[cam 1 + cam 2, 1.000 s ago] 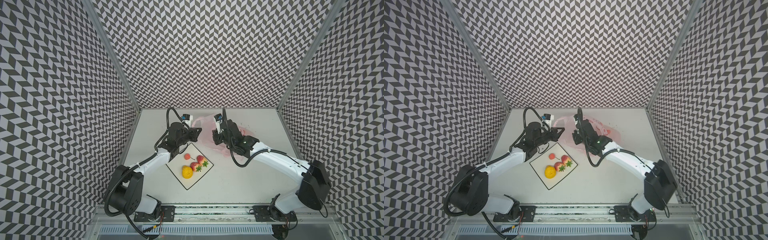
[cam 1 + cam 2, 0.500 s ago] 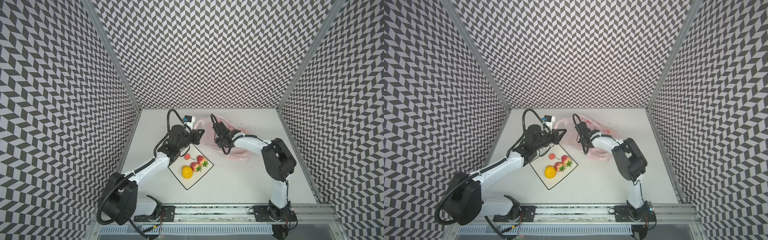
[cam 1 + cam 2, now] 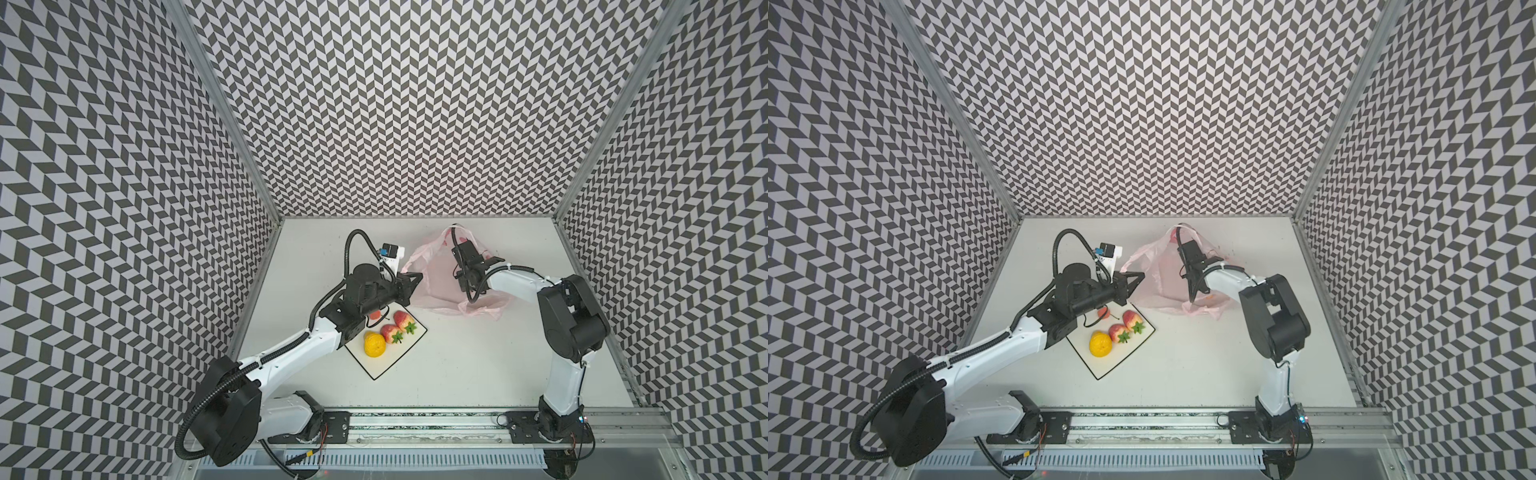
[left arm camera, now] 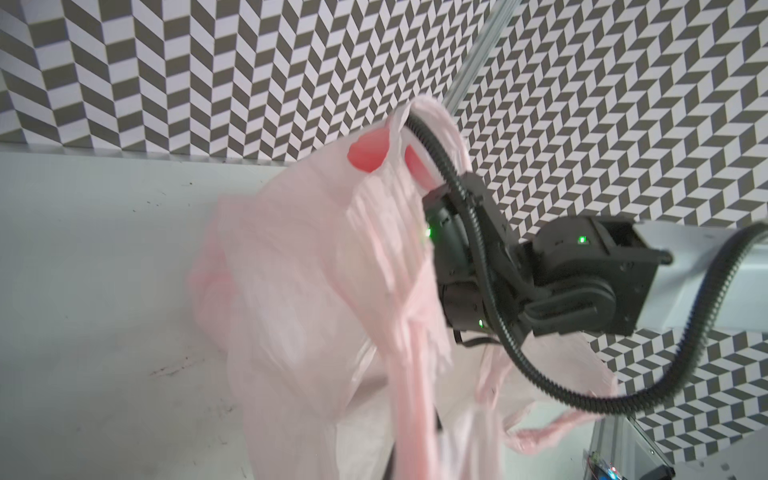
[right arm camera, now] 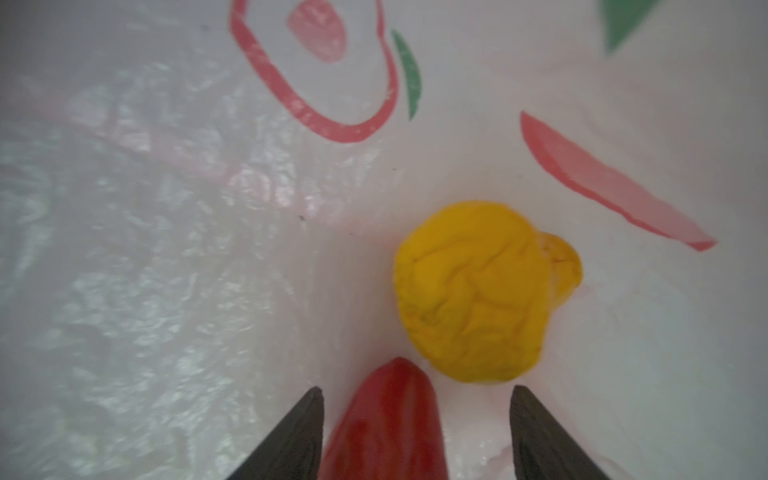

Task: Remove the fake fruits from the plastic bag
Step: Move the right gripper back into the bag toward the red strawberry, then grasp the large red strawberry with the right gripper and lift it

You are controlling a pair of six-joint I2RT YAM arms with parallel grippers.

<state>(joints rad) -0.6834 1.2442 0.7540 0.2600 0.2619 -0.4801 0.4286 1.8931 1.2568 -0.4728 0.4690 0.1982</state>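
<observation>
The pale pink plastic bag (image 3: 436,286) (image 3: 1163,282) stands bunched up behind the plate. My left gripper (image 3: 417,277) (image 3: 1139,277) is shut on the bag's near edge and holds it up. In the left wrist view a pink strip of the plastic bag (image 4: 311,270) covers the jaws. My right gripper (image 5: 416,388) is inside the plastic bag (image 5: 166,208), open, with a red strawberry (image 5: 390,424) between its fingers and a yellow fruit (image 5: 473,291) just ahead. In both top views the bag hides its fingertips. Two strawberries (image 3: 397,326), a yellow fruit (image 3: 375,344) and a small red ball (image 3: 376,314) lie on the plate.
The white square plate (image 3: 386,365) (image 3: 1113,365) with a black rim lies in front of the bag, partly under my left arm. My right arm (image 3: 573,316) is folded close beside the bag. Patterned walls enclose the table on three sides.
My right arm has folded back and its wrist has swung down into the bag. Its jaws have opened wider. The left gripper keeps its grip on the bag, a little higher.
</observation>
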